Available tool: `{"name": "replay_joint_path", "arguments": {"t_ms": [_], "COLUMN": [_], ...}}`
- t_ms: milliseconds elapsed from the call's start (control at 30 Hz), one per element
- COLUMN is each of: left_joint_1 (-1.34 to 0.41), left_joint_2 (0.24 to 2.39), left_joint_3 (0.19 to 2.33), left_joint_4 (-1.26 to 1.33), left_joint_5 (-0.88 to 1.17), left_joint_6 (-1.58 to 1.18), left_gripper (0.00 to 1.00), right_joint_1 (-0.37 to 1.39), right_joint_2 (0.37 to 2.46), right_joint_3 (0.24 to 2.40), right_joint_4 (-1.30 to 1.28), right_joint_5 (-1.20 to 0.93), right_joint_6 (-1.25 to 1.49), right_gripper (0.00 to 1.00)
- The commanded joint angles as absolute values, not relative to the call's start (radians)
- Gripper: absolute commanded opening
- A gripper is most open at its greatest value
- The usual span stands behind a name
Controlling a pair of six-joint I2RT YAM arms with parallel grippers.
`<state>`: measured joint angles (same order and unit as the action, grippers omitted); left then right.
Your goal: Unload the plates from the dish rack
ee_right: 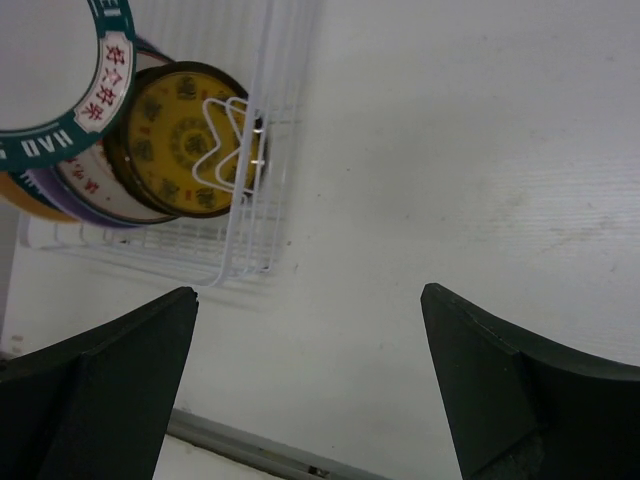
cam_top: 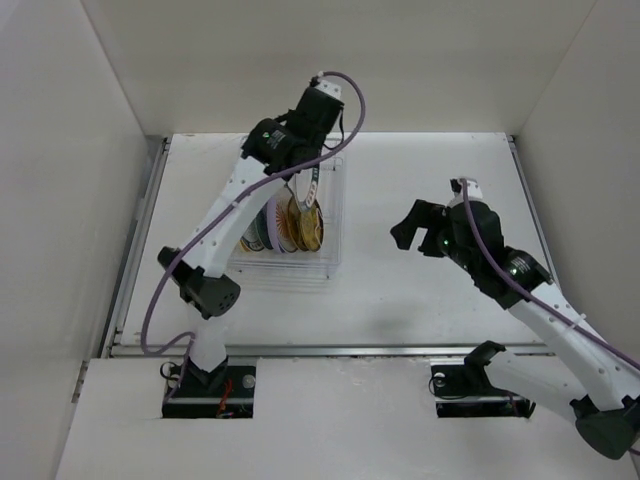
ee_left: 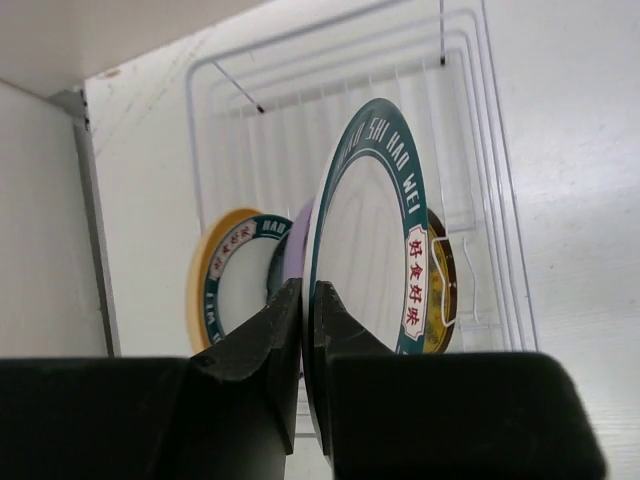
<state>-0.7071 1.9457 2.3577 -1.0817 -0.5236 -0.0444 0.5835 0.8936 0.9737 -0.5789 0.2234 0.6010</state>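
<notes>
Left gripper (ee_left: 308, 297) pinches green-rimmed plate (ee_left: 370, 240) lettered "HAO WEI"; right gripper (ee_right: 308, 293) gapes empty

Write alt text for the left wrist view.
The left pincer is shut on the rim of a green-rimmed white plate held on edge. Behind it, a lavender plate, a gold-brown plate and others stand in the white wire dish rack.
</notes>
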Motion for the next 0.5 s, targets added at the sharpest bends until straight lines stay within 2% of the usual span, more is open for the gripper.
{"name": "replay_joint_path", "arguments": {"t_ms": [0,33,133,167,300,467], "left_joint_1": [-0.710,-0.710,-0.658,-0.638,-0.545,-0.463], "left_joint_2": [1.809,1.796,1.766,1.757,1.769,1.818], "left_joint_3": [2.407,2.407,2.382,2.358,2.271,2.261], "left_joint_4": [-1.032,-1.032,-1.054,-1.054,-1.045,-1.045], "left_joint_5": [-0.574,-0.545,-0.279,-0.089,0.298,0.564], "left_joint_6": [-0.040,-0.058,-0.092,-0.104,-0.104,-0.080], "left_gripper": [0.00,0.00,0.00,0.00,0.00,0.00], "right_joint_1": [0.586,0.586,0.586,0.577,0.526,0.425], "right_joint_2": [0.906,0.907,0.926,0.942,1.060,1.172], "right_joint_3": [0.997,0.997,0.957,0.957,1.003,1.016], "right_joint_4": [-0.355,-0.309,-0.111,-0.082,-0.066,0.006], "right_joint_5": [0.057,0.034,-0.017,-0.031,-0.110,-0.305], "right_joint_6": [0.509,0.499,0.499,0.499,0.499,0.628], "right_gripper": [1.00,1.00,1.00,1.00,1.00,1.00]}}
